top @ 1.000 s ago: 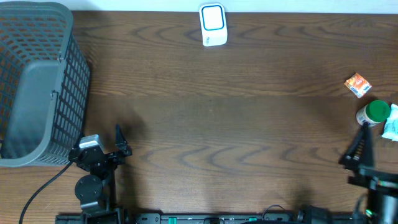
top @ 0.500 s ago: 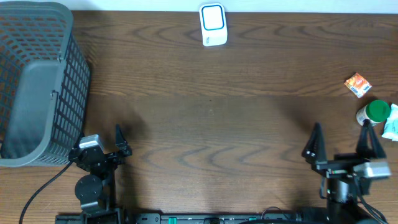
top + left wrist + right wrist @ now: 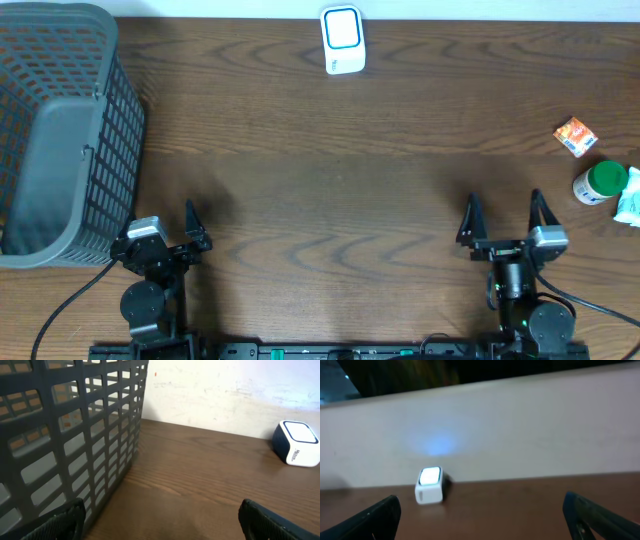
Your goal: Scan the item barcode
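Since the earlier overhead frames, the right gripper (image 3: 504,215) is well to the left of its former place at the table's right edge. It is now standing clear of the green-capped bottle (image 3: 600,183) it was previously just beside. Nothing else differs: the left gripper (image 3: 196,228), the basket (image 3: 60,130) and the loose items are all lying where they were.

Right arm: it is moving down well above the near edge of the wooden table (image 3: 340,190), right of centre, pointing toward the far side. Its fingers (image 3: 471,212) are spreading wide and grasping nothing. The right wrist view, somewhat blurred, is showing the two tips in the lower corners with bare table between them. Ahead, the white barcode scanner (image 3: 342,40) is glowing against the wall.

Left arm: it is resting at the near edge just beside the grey mesh basket, folded close to its base. Its fingers are likewise standing apart and empty. The left wrist view is showing the basket wall close on the left and the scanner off to the far right.

Task items: the orange packet (image 3: 575,135), the green-capped bottle and a white packet (image 3: 630,207) are lying together at the right edge. All are well apart from the scanner at the middle of the far edge. Neither gripper is touching them.
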Tool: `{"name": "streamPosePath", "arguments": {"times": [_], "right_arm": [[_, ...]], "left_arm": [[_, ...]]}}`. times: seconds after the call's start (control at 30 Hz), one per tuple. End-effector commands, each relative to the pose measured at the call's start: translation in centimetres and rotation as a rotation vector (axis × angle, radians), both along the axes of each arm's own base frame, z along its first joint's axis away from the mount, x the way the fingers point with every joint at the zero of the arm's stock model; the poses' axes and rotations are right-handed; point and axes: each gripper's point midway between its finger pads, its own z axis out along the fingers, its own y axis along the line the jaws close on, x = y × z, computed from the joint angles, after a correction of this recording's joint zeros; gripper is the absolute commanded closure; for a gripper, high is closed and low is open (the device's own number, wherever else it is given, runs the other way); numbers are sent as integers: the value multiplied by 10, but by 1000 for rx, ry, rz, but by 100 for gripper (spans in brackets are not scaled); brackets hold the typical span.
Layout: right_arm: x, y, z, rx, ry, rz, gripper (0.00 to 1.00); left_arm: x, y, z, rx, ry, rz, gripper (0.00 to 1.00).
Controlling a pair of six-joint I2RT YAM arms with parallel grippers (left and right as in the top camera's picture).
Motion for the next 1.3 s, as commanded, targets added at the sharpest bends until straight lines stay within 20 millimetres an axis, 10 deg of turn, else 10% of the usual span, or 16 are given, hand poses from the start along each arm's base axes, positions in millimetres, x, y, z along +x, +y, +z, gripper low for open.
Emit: {"name": "streamPosePath", "arguments": {"times": [0.0,0.23,1.27], "right_arm": [[2,0,-11,-8,30,-3,1],[4,6,-70,-15,270,19,1],[4,5,-69,-15,268,16,1]], "left_arm": [[0,-2,-15,-3,42,-11,2],[0,-2,-15,-3,42,-10,2],[2,-22,-14,-74,30,-88,2]]}}
